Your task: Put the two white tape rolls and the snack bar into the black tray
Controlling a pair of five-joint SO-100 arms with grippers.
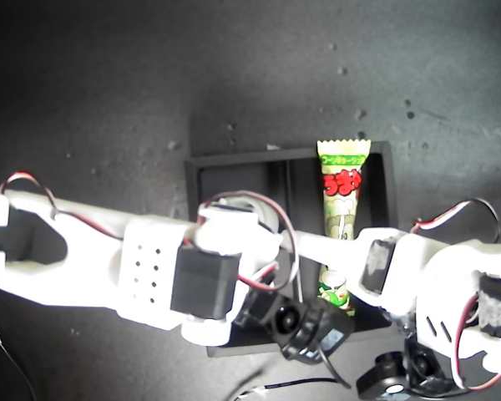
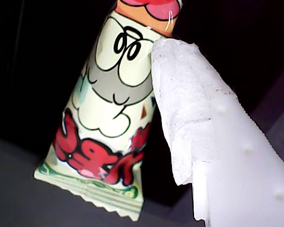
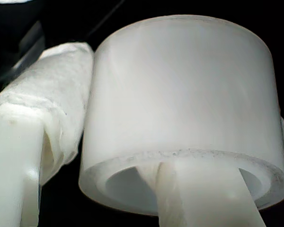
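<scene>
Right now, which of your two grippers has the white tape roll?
My second gripper: one finger goes through the white tape roll's hole. My first gripper is beside the snack bar instead.

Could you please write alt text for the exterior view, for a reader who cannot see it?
Two white robot arms reach in from the exterior view's left and right over a black tray on a dark surface. A green and white snack bar lies lengthwise in the tray's compartment nearest the exterior view's right, partly hidden by the arms. Red and black wires loop along both arms.
</scene>
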